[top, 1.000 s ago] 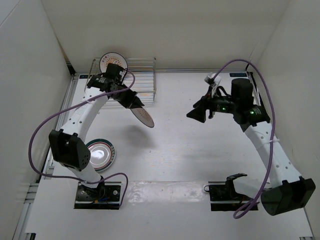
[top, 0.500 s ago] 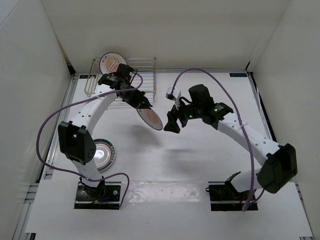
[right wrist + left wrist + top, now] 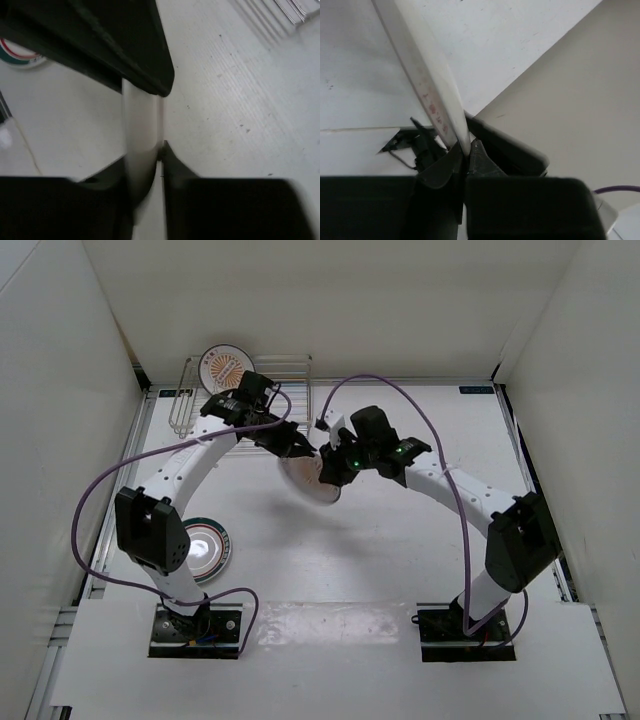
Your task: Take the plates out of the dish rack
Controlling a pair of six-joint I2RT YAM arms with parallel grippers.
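My left gripper (image 3: 304,451) pinches a plate (image 3: 308,486) at centre; my right gripper (image 3: 329,471) straddles its other edge, grip unclear. A second plate (image 3: 201,548) lies unloaded at seven o'clock. A third plate (image 3: 222,364) stands in the rack (image 3: 290,376) at eleven.

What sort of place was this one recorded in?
Probably a robot test cell, not a kitchen: plain white walls box in a white table, two robot arms are bolted at its near edge, and the only household things are a wire dish rack and plates.
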